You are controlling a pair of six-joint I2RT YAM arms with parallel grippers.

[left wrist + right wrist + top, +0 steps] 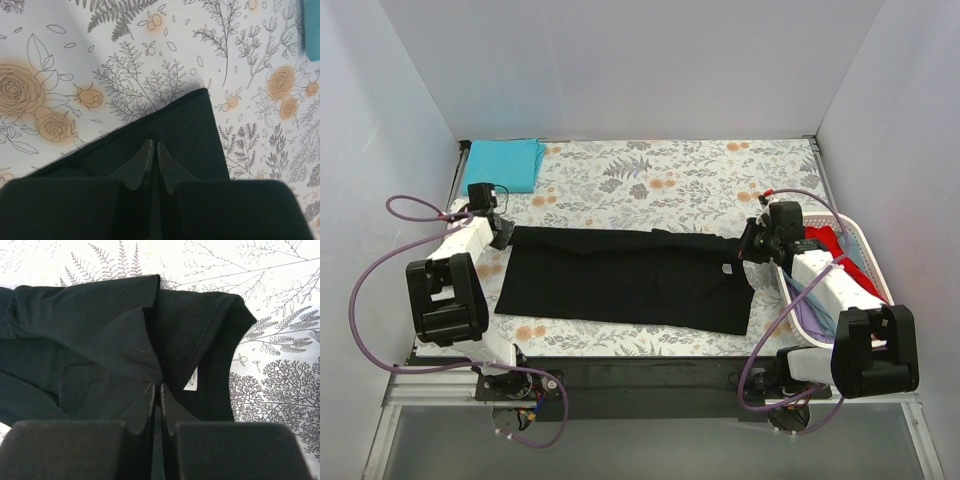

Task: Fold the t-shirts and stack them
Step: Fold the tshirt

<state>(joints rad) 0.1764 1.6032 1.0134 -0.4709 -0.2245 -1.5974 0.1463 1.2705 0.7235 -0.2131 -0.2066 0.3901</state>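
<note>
A large black t-shirt (620, 280) lies spread across the middle of the floral table cover, its small white neck label (727, 268) near its right end. My left gripper (505, 235) is at the shirt's far left corner. In the left wrist view its fingers are closed (152, 145) on the black cloth (190, 125). My right gripper (750, 245) is at the far right end by the collar. In the right wrist view its fingers are closed (155, 387) on bunched black cloth (90, 330) beside the label (191, 380). A folded teal shirt (505, 163) lies at the back left.
A white laundry basket (868, 255) stands at the right edge beside my right arm. It holds a red shirt (830, 240) and a light-blue one (807, 312). White walls close in the table at the back and sides. The teal shirt's edge shows in the left wrist view (312, 30).
</note>
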